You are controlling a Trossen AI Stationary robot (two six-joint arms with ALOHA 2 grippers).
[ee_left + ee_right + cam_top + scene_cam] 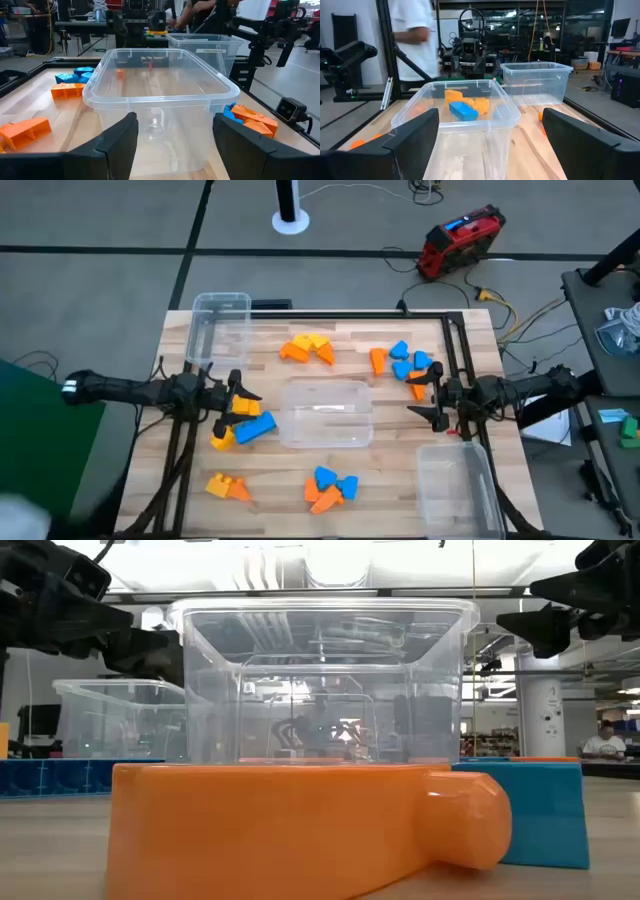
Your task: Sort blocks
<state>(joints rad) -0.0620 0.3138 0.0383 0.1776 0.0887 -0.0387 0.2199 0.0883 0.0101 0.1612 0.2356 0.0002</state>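
Both claws hang released and empty either side of the clear middle bin, so I'd drop the left gripper straight onto the yellow and blue blocks beside it, while the right gripper waits near the blue-orange pile.

An orange block lies close up on the table, a blue block just behind its rounded end. Behind them stands a clear bin, another clear bin farther back.
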